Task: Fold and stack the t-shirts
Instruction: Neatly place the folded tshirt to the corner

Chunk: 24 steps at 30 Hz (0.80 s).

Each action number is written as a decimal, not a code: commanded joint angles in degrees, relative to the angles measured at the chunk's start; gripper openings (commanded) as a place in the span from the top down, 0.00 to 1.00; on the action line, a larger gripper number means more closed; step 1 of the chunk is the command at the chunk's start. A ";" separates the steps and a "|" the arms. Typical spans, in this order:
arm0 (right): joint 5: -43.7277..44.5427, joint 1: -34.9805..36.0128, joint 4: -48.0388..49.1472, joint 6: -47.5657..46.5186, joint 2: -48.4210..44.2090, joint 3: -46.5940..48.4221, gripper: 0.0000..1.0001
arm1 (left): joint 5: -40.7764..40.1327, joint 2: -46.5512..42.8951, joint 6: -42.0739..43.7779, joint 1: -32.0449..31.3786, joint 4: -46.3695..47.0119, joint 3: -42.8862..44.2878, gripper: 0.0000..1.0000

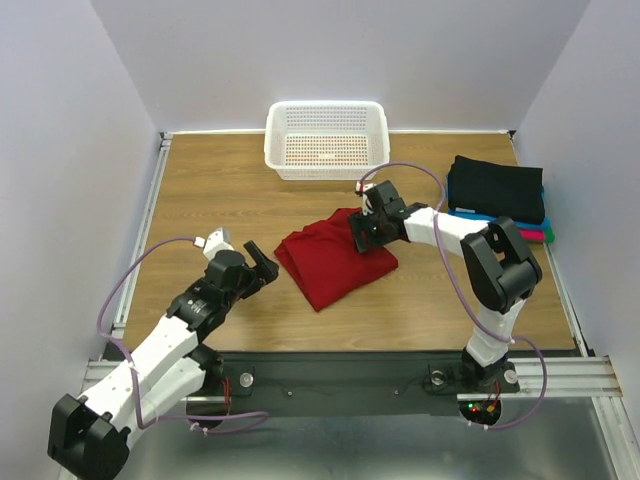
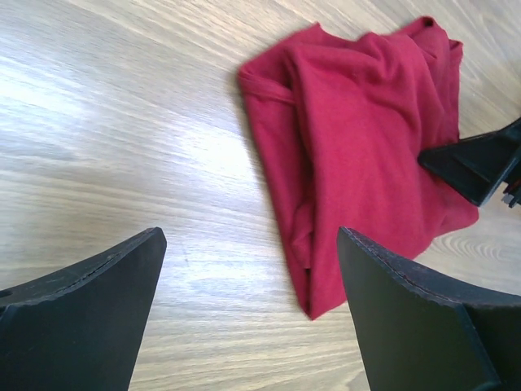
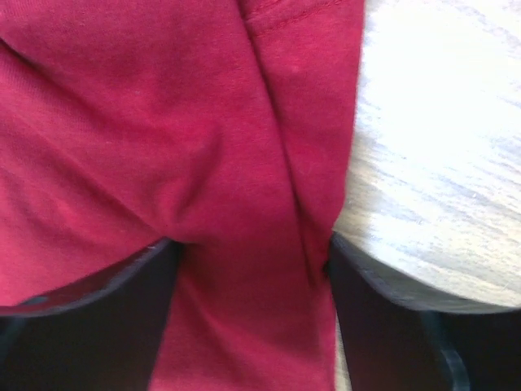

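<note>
a dark red cotton t-shirt (image 1: 330,265) (image 2: 366,138) (image 3: 163,122) lies loosely folded and rumpled near the middle of a light brown wood-grain table (image 1: 200,190) (image 2: 122,122) (image 3: 440,122), boxed in by plain pale walls (image 1: 350,50) on the left, far and right sides

the right gripper (image 1: 360,235) (image 3: 252,244) is lowered onto the shirt's far right corner, its black fingers spread apart with a ridge of red cloth bunched between them and bare wood showing just to one side

the left gripper (image 1: 262,265) (image 2: 248,236), jaws wide and holding nothing, hangs over bare wood just left of the shirt, apart from the cloth

a white perforated plastic basket (image 1: 280,150) stands at the far edge of the table, beyond the shirt

a stack of folded t-shirts (image 1: 497,188), black on top with bright blue and magenta edges showing beneath, sits at the right edge, well apart from the red one

glare from overhead light whitens the wood in both wrist views

a grey metal rail (image 1: 350,375) carrying both arm bases runs along the near edge
</note>
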 commanded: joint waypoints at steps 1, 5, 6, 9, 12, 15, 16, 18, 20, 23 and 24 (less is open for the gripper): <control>-4.84 0.22 2.28 0.75 3.89 -2.01 0.35 | -3.10 -2.25 -0.25 -0.04 -2.36 2.60 0.02; -6.50 0.31 3.24 0.58 1.62 -3.41 0.77 | -3.71 -4.27 -0.16 0.05 -3.76 2.69 0.02; -6.51 0.22 3.42 0.58 0.65 -4.03 0.80 | -3.89 -4.53 -0.33 -0.04 -3.85 2.60 0.02; -2.66 0.22 3.77 0.66 -3.74 -5.87 0.88 | -3.19 -5.24 -0.33 0.05 -3.07 2.25 0.02; 9.71 0.13 3.60 1.37 -8.83 -6.84 1.00 | -3.18 -5.42 -0.07 0.05 -3.06 2.68 0.02; 20.28 -0.92 2.46 -1.00 -12.71 -7.37 1.00 | -4.32 -4.89 0.11 0.05 -4.47 3.65 0.02; 21.08 -1.62 1.93 -1.87 -15.16 -7.37 1.00 | -4.15 -4.80 0.11 0.05 -4.47 3.65 0.01; 21.61 -4.07 1.31 -4.85 -17.98 -7.37 1.00 | -3.71 -4.36 0.72 0.05 -3.60 3.65 0.02; 21.35 -7.06 1.14 -7.23 -21.31 -6.15 1.00 | -3.80 -3.75 1.16 0.05 -3.42 4.26 0.02; 21.08 -10.66 -0.97 -12.15 -22.92 -1.76 1.00 | -4.50 -2.26 2.74 0.05 -3.76 7.07 0.02; 21.35 -11.55 -1.93 -12.77 -22.83 -0.53 0.99 | -4.77 -1.82 3.18 0.05 -4.03 7.52 0.02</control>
